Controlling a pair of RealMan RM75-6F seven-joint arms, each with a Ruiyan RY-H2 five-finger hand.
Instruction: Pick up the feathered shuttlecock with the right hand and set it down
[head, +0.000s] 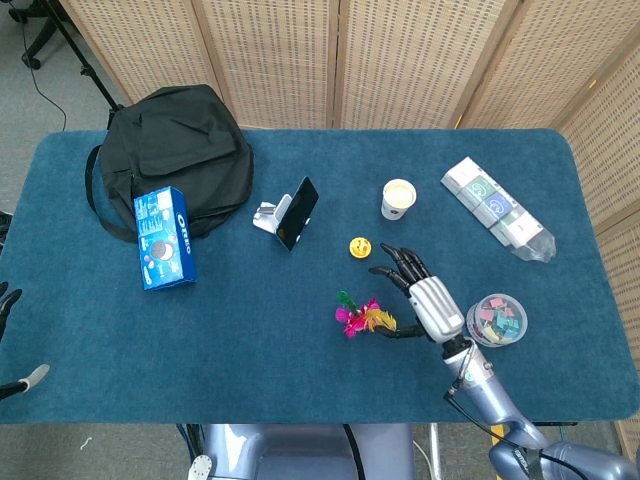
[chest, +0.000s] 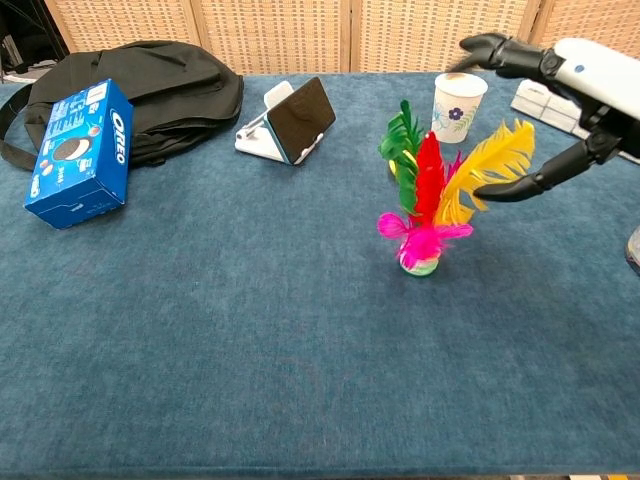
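Standing upright on the blue bench, base down, feathers fanned upward: shuttlecock, near the middle, a little toward the front edge. Green, red, yellow and pink feathers, with a pale green base touching the cloth. Just right of it, right robot hand, fingers spread apart and gripping nothing; in the chest view one dark finger reaching in beside the yellow feather, whether touching it or just short of it not clear. Left robot hand only partly seen at the far left edge of the head view, off the bench, too little showing to tell open from closed.

Behind the shuttlecock, a small yellow object, and farther back a paper cup. Left of the cup, a phone leaning tilted on a white stand. At the back left, a black backpack with a blue Oreo box lying against its front. On the right side, a clear tub of coloured bits near the right robot hand, and a long wrapped pack lying at an angle toward the back right.
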